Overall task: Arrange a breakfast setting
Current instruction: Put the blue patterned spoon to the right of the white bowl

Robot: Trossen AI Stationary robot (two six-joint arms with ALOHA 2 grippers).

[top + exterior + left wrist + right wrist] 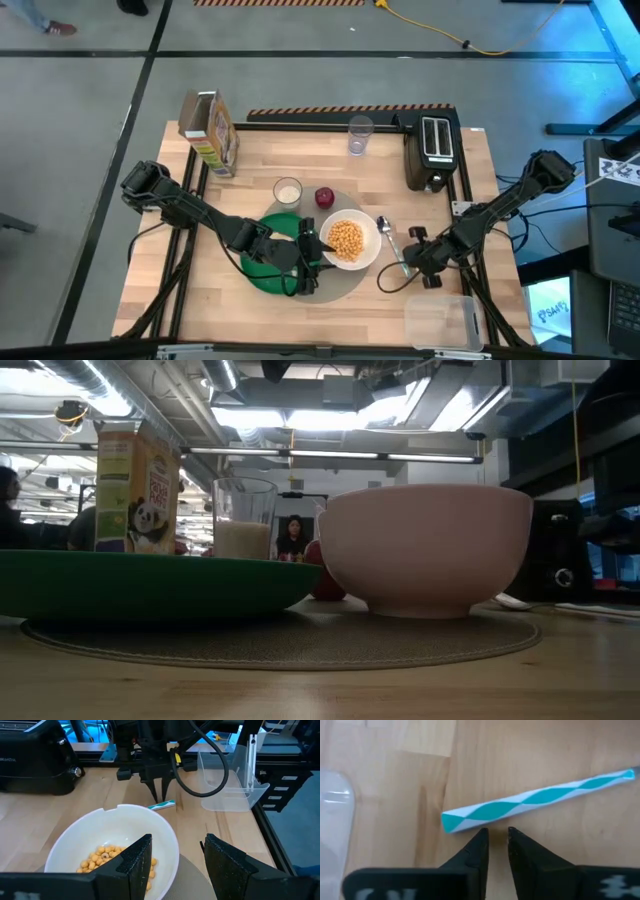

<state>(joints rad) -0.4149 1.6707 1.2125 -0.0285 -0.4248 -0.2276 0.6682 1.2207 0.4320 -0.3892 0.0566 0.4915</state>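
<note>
The spoon (pixel 392 243) is laid right of the bowl (pixel 348 241); the right hand (pixel 496 839), nearly pressed together, is poised above its handle, empty, while the left hand (pixel 175 855) is spread.

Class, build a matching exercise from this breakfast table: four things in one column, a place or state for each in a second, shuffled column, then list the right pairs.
1. white bowl
2. small milk glass
3. toaster
4. spoon

A. dark, at the table's far right corner
B. lying on bare wood by the right gripper
C. holds round yellow cereal
D. stands beside the red apple

Pairs: 1-C, 2-D, 3-A, 4-B
</note>
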